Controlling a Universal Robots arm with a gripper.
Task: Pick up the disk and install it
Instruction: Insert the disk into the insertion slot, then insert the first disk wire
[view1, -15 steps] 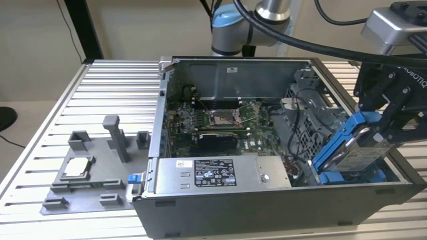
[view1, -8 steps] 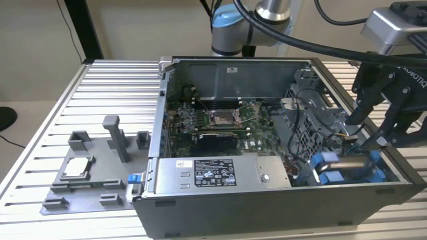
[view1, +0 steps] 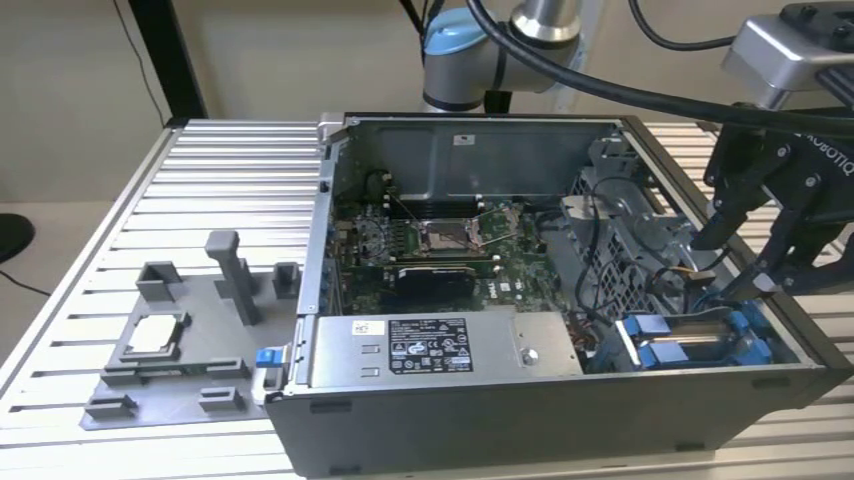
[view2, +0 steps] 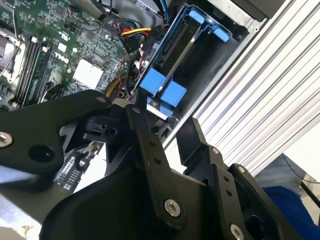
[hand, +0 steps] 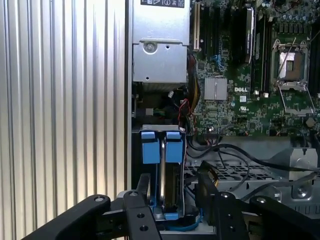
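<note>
The disk (view1: 683, 345), silver-grey in a blue plastic carrier, stands on edge in the drive bay at the case's front corner, on the exterior view's right. Its two blue tabs (hand: 161, 146) face outward, and the disk (view2: 172, 65) lies beyond my fingers in the second wrist view. My gripper (view1: 745, 252) hangs just above the bay, black fingers (hand: 144, 192) spread apart, open, with nothing between them. In the first wrist view the gripper (hand: 175, 196) straddles the line of the carrier without touching it. The gripper (view2: 161, 125) is dark and close to the second wrist camera.
The open computer case (view1: 334, 200) lies on a slatted aluminium table. A grey labelled power-supply box (view1: 441, 345) sits along its front, the motherboard (view1: 441, 240) behind it. Loose cables (view1: 627, 215) run beside the bay. A grey fixture plate (view1: 174, 395) with a small square chip (view1: 156, 330) lies to the left.
</note>
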